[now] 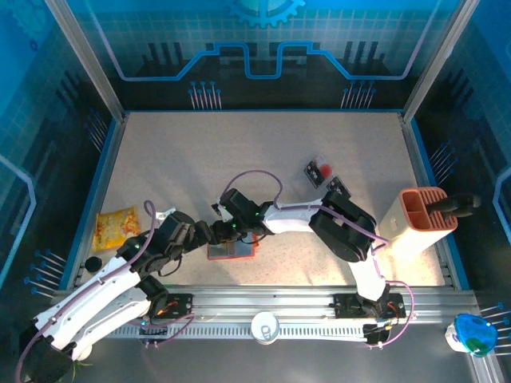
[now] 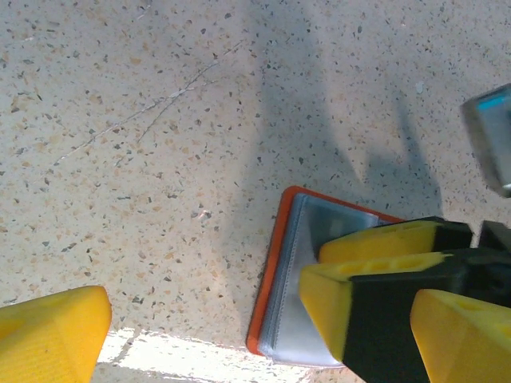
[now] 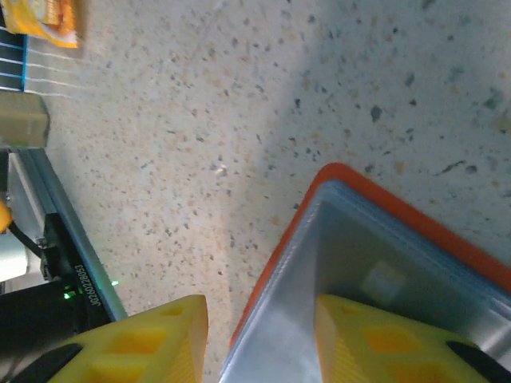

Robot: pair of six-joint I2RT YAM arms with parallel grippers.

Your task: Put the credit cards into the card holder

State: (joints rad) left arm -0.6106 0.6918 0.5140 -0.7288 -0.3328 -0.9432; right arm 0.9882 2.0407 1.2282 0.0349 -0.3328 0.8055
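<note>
Where right end effector (image 3: 255,317) straddles, card holder (image 3: 383,239) gapes.

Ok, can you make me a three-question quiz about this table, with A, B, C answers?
1. Where does the yellow snack packet lie on the table?
A. left side
B. right side
C. far middle

2. What colour is the rim of the card holder?
A. green
B. red-orange
C. white

3. How is the card holder?
A. folded shut
B. standing on its edge
C. lying open

Answers:
1 A, it sits by the table's left edge.
2 B, an orange border frames its grey inside.
3 C, its grey inside faces up.
</note>
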